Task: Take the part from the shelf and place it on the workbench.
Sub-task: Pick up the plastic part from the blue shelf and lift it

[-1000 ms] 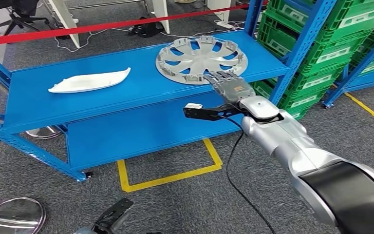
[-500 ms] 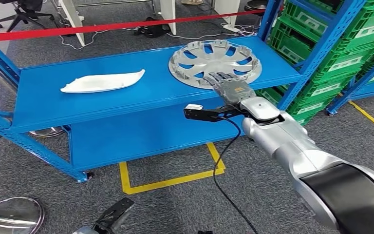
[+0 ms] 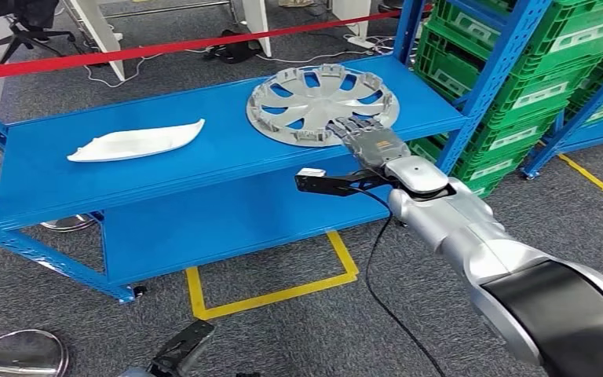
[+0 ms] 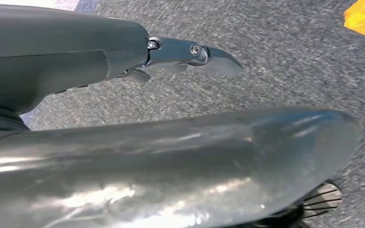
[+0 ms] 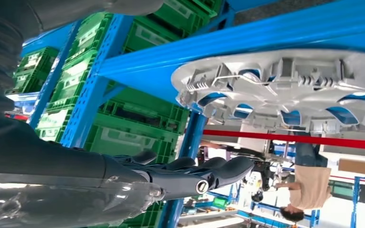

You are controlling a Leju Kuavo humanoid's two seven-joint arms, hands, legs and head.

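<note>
My left hand (image 4: 190, 52) hangs low over grey carpet floor (image 4: 290, 57); grip state cannot tell (one dark finger visible, rest hidden). My right hand (image 3: 367, 140) stretched forward over blue metal shelf (image 3: 204, 165), fingers (image 5: 204, 173) straight and apart, holding nothing, fingertips at near rim of round silver-grey plastic wheel cover (image 3: 322, 104). Wheel cover lies flat on shelf's top board, right part. Long white curved plastic part (image 3: 135, 143) well apart, left on same board. Green plastic crates (image 3: 534, 71) stacked in rack beyond. Red barrier tape (image 3: 165, 47) farthest back.
</note>
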